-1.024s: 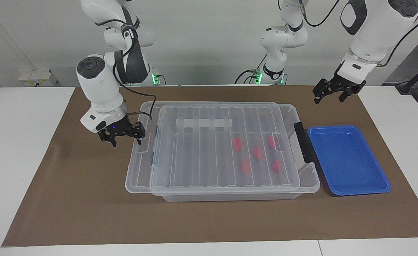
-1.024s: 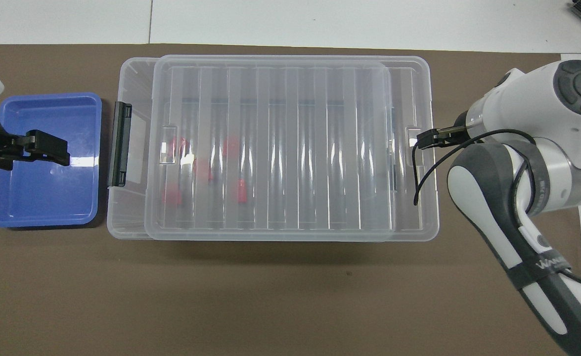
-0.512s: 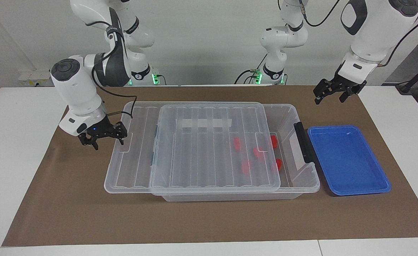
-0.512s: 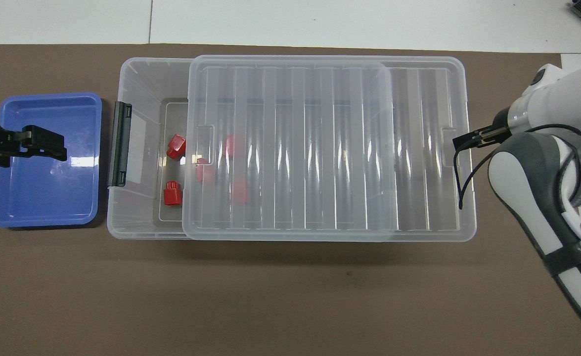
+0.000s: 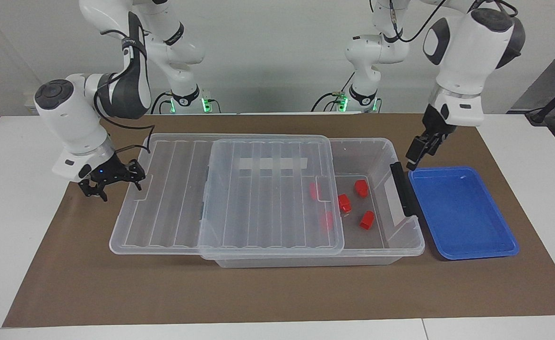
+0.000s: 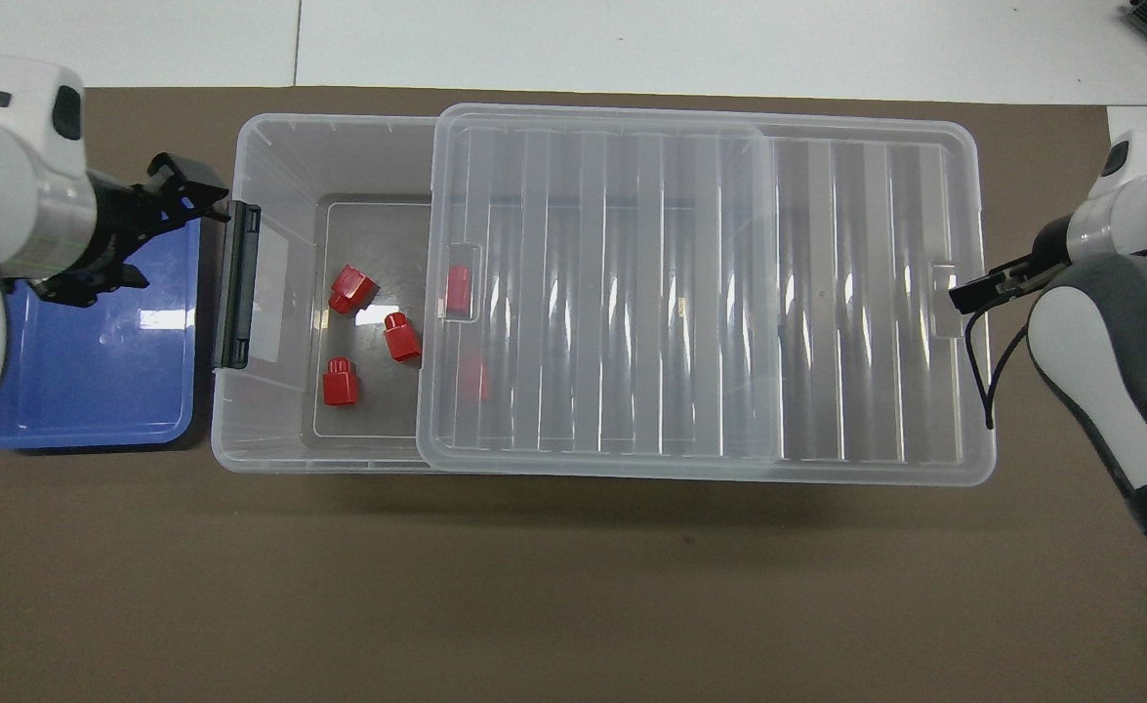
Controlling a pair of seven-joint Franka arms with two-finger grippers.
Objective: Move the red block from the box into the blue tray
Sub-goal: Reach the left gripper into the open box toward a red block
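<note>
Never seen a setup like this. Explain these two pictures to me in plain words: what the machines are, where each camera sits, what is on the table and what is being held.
These are two robot arms, each ending in a two-finger hand. One picture looks at them from across the table; the other looks down from above their own end.

On the brown mat stands a clear box with its lid slid partway off toward the right arm's end. Five red blocks lie inside; three are uncovered, such as this red block, and two lie under the lid. Beside the box lies an empty blue tray.

The right hand is at the lid's edge and seems to hold it. The left hand is over the tray's corner, carrying nothing.
</note>
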